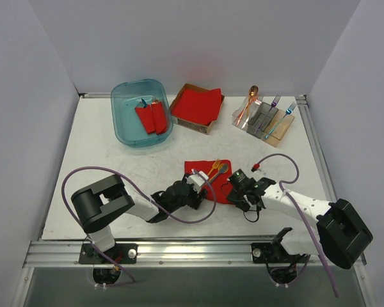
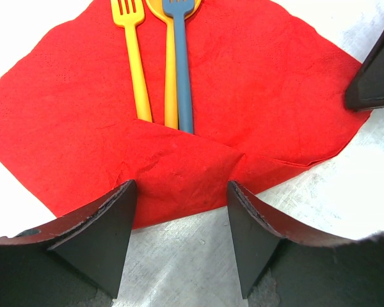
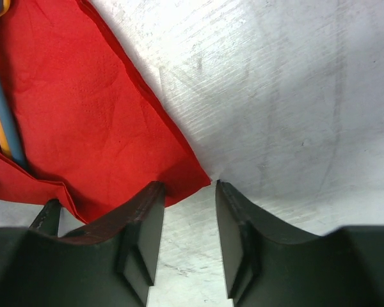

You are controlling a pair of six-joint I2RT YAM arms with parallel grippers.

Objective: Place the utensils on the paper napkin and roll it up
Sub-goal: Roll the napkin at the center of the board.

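Observation:
The red paper napkin (image 2: pixel 275 83) lies flat on the table, its near corner folded over the handle ends of three utensils. These are a yellow fork (image 2: pixel 136 70), an orange-yellow spoon (image 2: pixel 171 83) and a blue fork (image 2: pixel 184 77), lying side by side. My left gripper (image 2: pixel 181 192) is open, its fingertips at the folded edge. My right gripper (image 3: pixel 187 185) is open, with the napkin's right corner (image 3: pixel 192 173) between its fingertips. From above, the napkin (image 1: pixel 197 167) and utensils (image 1: pixel 216 168) sit between the left gripper (image 1: pixel 196 183) and right gripper (image 1: pixel 235 185).
At the back stand a blue bin (image 1: pixel 125 131) holding red rolled bundles, a cardboard box with a red napkin stack (image 1: pixel 196 105) and a clear holder (image 1: pixel 264 121) with spare cutlery. The right finger (image 2: pixel 374 77) shows at the napkin's right edge.

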